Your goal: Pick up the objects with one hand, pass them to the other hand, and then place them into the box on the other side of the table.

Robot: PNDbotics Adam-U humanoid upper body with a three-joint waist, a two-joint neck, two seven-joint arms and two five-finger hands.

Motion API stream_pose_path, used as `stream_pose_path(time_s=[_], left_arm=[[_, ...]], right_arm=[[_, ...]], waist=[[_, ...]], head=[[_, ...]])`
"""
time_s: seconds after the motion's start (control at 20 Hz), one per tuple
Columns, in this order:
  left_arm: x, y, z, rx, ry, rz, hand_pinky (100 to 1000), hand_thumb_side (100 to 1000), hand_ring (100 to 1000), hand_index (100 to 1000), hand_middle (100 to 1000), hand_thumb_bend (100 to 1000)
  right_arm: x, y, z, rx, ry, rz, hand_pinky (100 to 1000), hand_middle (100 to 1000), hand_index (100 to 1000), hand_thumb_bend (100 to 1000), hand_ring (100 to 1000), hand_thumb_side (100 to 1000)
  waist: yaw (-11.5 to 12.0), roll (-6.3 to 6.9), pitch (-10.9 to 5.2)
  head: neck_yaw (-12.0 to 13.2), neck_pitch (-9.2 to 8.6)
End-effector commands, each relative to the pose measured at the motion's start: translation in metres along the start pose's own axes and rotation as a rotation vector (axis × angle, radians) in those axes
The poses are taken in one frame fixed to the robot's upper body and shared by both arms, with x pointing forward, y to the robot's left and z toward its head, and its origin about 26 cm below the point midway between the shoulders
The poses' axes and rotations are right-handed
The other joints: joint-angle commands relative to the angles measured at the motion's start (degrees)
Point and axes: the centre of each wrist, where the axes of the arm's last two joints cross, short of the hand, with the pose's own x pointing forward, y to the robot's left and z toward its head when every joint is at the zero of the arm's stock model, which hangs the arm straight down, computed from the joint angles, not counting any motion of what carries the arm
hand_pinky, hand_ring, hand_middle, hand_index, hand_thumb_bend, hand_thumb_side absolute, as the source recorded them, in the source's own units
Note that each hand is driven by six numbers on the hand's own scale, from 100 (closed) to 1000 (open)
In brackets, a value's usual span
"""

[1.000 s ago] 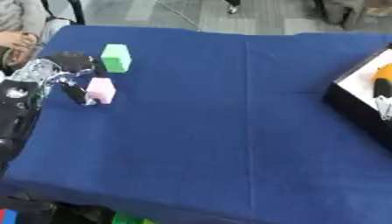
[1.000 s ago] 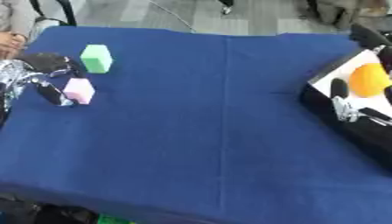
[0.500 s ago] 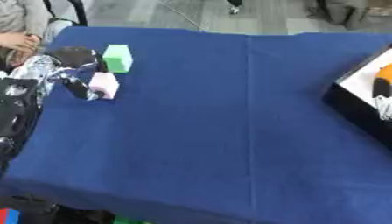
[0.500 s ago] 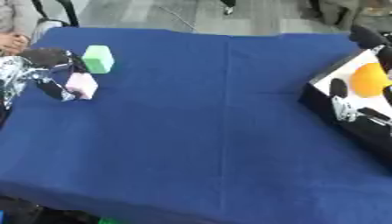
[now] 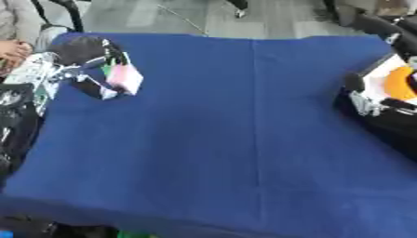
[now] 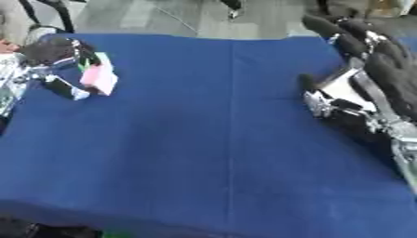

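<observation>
My left hand is at the far left of the blue table, shut on a pink block that it holds tilted a little above the cloth. A sliver of the green block shows just behind the pink one; the rest is hidden. My right arm reaches in from the right, and my right hand hangs open with nothing in it, in front of the box at the right edge. An orange object lies in that box.
A person's hand rests past the table's far left corner. My left arm lies along the left edge. The blue cloth stretches bare between the two hands and down to the front edge.
My left hand has closed on the pink block and raised it off the cloth. The right arm has moved only a little and is still at the box. The camera has shifted too.
</observation>
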Motion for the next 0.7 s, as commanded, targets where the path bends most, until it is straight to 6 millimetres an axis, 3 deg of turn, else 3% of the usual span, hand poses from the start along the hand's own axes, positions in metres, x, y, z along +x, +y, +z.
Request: stream_pose_path(time_s=[0.05, 0.15, 0.35, 0.7], left_arm=[[0.034, 0.0, -0.024, 0.119, -0.158, 0.042, 679, 270, 488, 571, 491, 100], [0.061, -0.013, -0.038, 0.173, -0.254, 0.108, 677, 310, 486, 568, 488, 100], [0.097, -0.031, -0.059, 0.22, -0.396, 0.222, 675, 369, 484, 564, 486, 100], [0.114, -0.038, -0.072, 0.217, -0.515, 0.32, 676, 396, 484, 565, 487, 100]], right_arm=[[0.015, -0.006, -0.02, 0.003, -0.136, 0.04, 881, 895, 953, 342, 869, 100], [0.018, -0.008, -0.027, 0.014, -0.189, 0.075, 903, 927, 954, 406, 899, 100], [0.023, -0.007, -0.032, 0.045, -0.252, 0.139, 921, 952, 957, 422, 924, 147], [0.033, 0.0, -0.036, 0.048, -0.295, 0.191, 924, 953, 960, 425, 927, 161]], waist=[[0.0, 0.02, -1.09], [0.2, 0.08, -1.06], [0.6, 0.07, -1.01], [0.8, 0.0, -1.0]], head=[[-0.8, -0.15], [-1.2, -0.15], [-1.8, -0.15], [-2.2, -0.15]])
